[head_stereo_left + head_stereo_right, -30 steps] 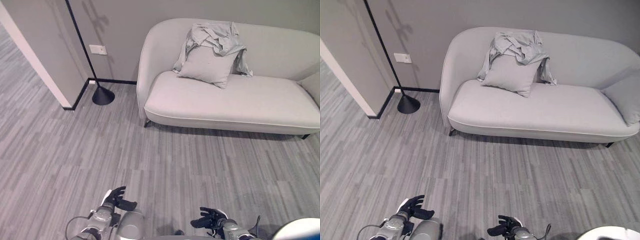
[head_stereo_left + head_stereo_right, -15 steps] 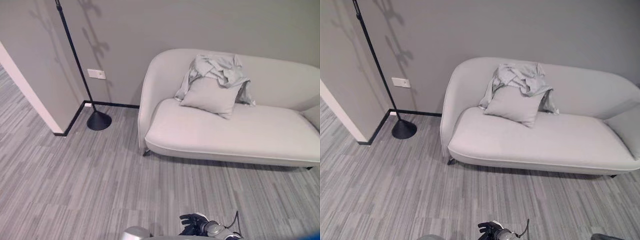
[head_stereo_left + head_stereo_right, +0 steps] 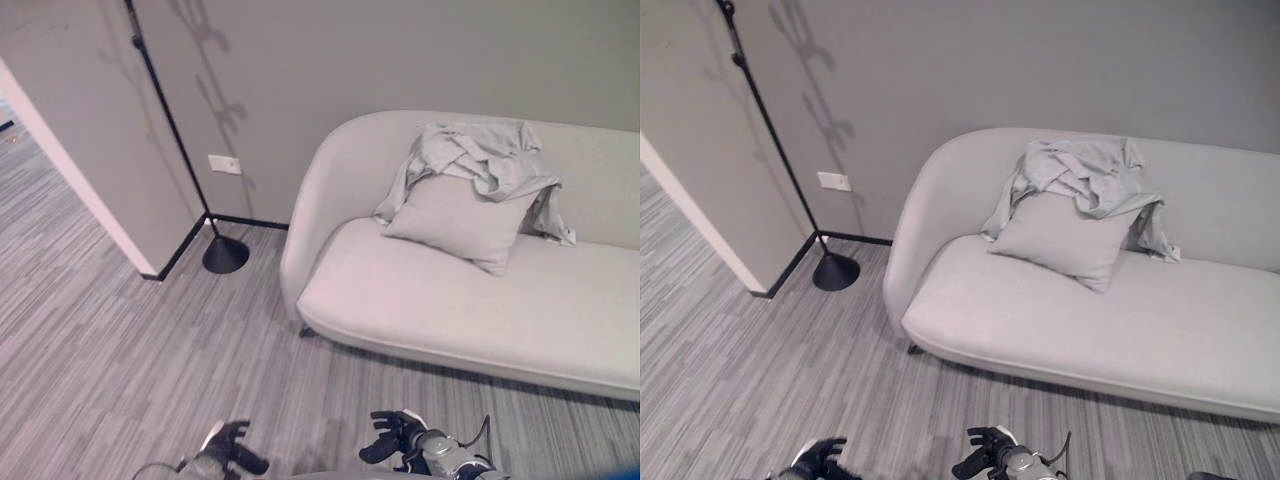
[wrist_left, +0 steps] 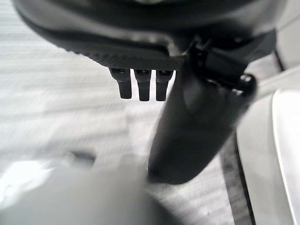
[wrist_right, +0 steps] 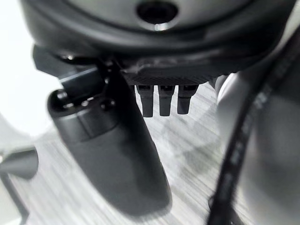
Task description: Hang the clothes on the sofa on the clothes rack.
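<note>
- Floor lamp [image 3: 222, 252] — its black base stands by the wall corner, well left of the sofa; I judge the approach should pass to its right so the pole is not knocked.
- Left hand [image 3: 228, 455] — low over the floor, fingers relaxed and holding nothing in its wrist view.
- Right hand [image 3: 398, 437] — low as well, fingers loose and empty.
- Sofa [image 3: 440, 310] — both hands are well apart from it, so the step in hand looks like the walk-up; the robot should get square to the seat before raising an arm.
- Clothes [image 3: 478, 160] — a crumpled grey garment draped over the top of the cushion [image 3: 458, 220], against the backrest; best gripped at a raised fold so the cushion stays put.
- Against half a second ago, the whole scene has shifted rightward, which is the camera turning, and the left hand has come into sight at the bottom edge.
</note>
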